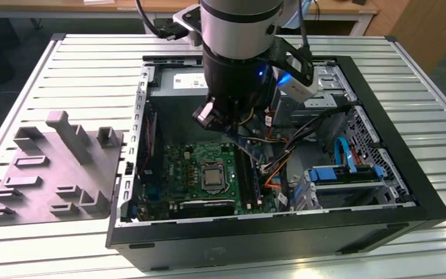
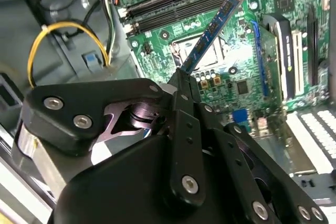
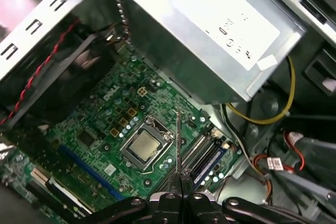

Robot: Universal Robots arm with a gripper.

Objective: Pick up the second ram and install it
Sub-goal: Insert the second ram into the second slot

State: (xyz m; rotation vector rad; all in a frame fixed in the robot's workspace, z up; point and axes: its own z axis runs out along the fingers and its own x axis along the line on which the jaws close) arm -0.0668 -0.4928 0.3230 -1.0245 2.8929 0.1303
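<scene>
My gripper [image 2: 184, 77] is shut on the second ram [image 2: 212, 27], a narrow dark-blue stick with black chips that juts out from between the fingertips. In the first wrist view the second ram [image 3: 178, 142] is seen edge-on as a thin line rising from the gripper [image 3: 181, 187]. It hangs above the green motherboard [image 3: 100, 114], over the strip between the CPU socket [image 3: 143, 145] and the memory slots [image 3: 202, 153], and touches no slot. In the exterior view the gripper [image 1: 234, 135] hangs inside the open computer case [image 1: 281, 232], above the motherboard [image 1: 184, 168].
The grey power-supply box [image 3: 210, 30] stands close beside the slots. Yellow, red and orange cables [image 3: 278, 114] lie along the case floor. A blue drive cage [image 1: 343, 174] sits at the exterior view's right. The grey moulded fixture plate [image 1: 53, 174] lies outside the case on the slatted table.
</scene>
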